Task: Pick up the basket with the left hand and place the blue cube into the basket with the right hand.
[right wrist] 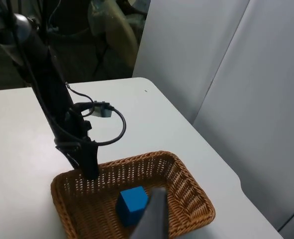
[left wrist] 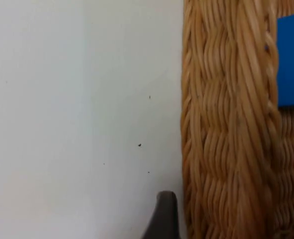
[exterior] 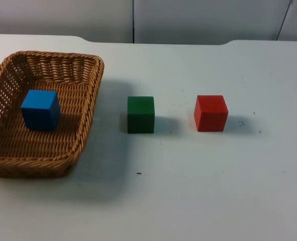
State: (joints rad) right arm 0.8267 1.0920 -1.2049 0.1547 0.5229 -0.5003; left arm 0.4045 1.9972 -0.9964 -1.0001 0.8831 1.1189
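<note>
White tabletop (exterior: 198, 201) runs back to the grey partition wall (exterior: 188, 20). Wicker basket (exterior: 83, 120) sits at the tabletop's left edge with the blue cube (exterior: 39, 109) inside on its floor. Green cube (exterior: 140, 114) and red cube (exterior: 210, 113) stand mid-table, apart. Left gripper (right wrist: 89, 169) is down at the basket's rim; its hold I can't tell. Right gripper (right wrist: 151, 219) hangs high above the basket, grip unreadable.

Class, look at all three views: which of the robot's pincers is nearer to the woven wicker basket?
Left. The left pincer is down at the woven wicker basket, at its rim beside the blue cube. The right pincer hangs well above and apart from it.
</note>
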